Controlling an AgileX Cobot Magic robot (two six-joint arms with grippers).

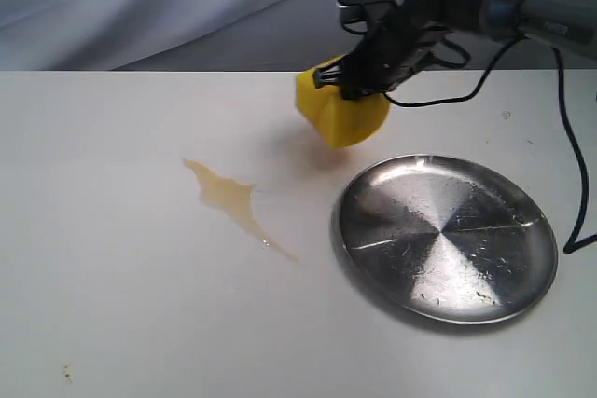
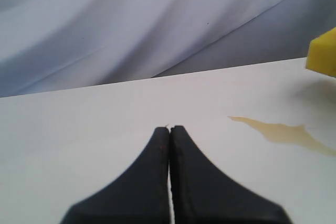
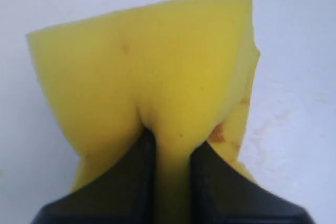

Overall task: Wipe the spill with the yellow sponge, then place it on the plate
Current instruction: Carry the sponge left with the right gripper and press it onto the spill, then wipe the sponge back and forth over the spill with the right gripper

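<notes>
Toward the worktop's right edge lies the plate; the spill streaks the middle. Near the far edge, the yellow sponge hangs pinched in my right gripper. My left gripper is pressed together, empty.

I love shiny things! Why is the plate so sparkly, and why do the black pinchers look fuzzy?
Exterior view: the plate bounces light back in bright streaks. Left wrist view: the shut left gripper is close to the lens and blurry toward its base. Right wrist view: the right gripper pinching the yellow sponge is blurry too.
</notes>
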